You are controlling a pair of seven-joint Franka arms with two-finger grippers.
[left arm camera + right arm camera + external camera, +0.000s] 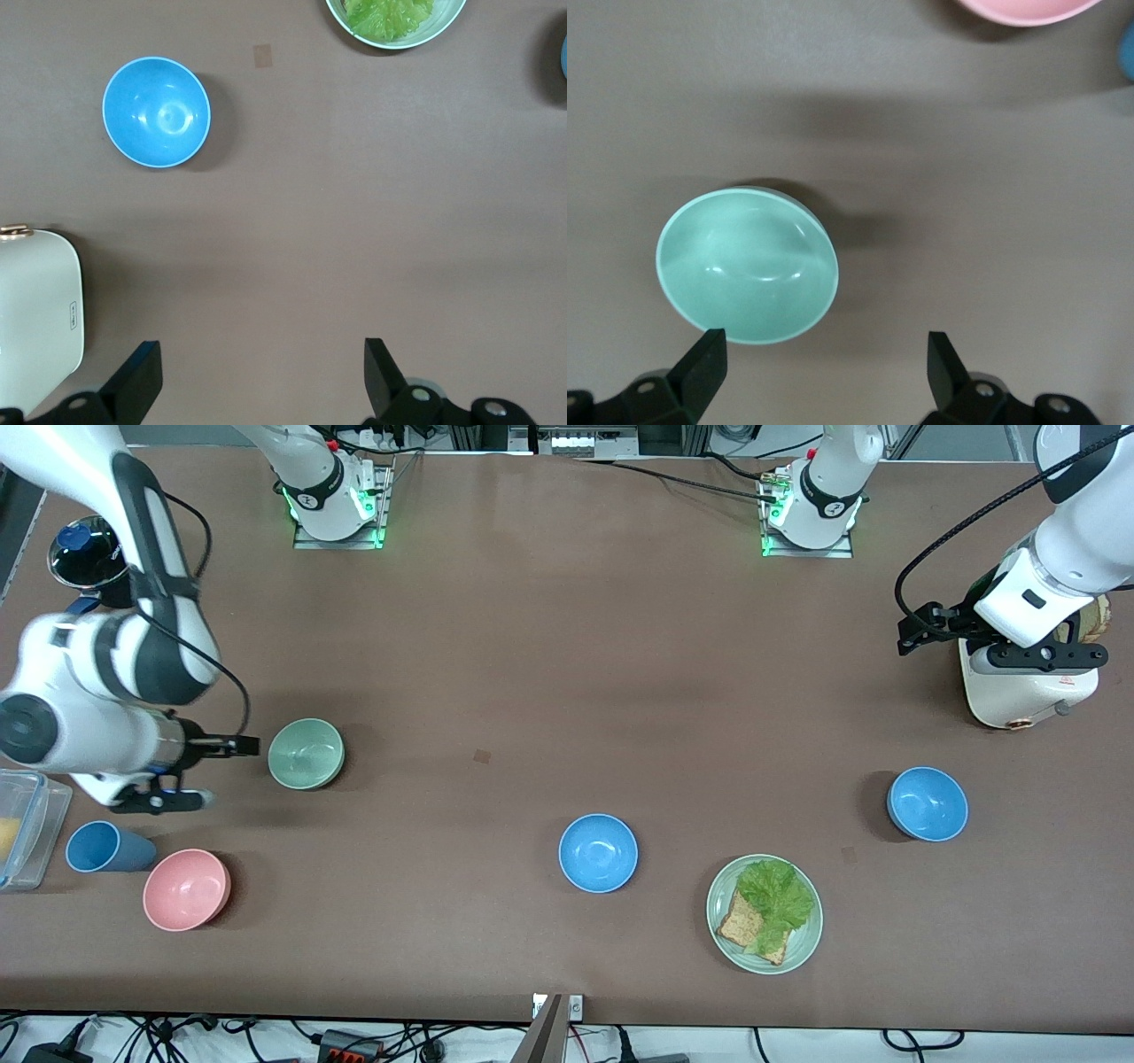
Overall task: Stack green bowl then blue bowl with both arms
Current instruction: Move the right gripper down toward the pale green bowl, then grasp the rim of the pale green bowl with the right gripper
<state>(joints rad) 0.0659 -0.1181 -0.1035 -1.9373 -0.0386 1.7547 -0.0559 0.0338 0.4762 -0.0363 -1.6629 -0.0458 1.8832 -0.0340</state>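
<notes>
A brown, matte bench (549,646) carried the scene, with both arm bases bolted along its edge farthest from the front camera and tangled cables trailing off the edges. The green bowl (306,754) sat upright toward the right arm's end of the bench, the right pincer (205,772) just beside it with its fingers spread wide and grasping nothing — the right wrist view showed the bowl (748,265) close to one black fingertip (704,354). One blue bowl (598,853) rested near the middle of the bench, nearer the front camera than the green one; a second blue bowl (928,804) stood toward the left arm's end. Between the two and nearer still to the camera lay a green plate (803,943) of lettuce and toast. The left pincer (930,631) hung spread and empty beside a white appliance (1028,691) at that end of the bench. A pink bowl (186,889), a blue cup (104,847) and a clear plastic container (27,824) clustered at the right arm's end — all nearer the camera than the green bowl
</notes>
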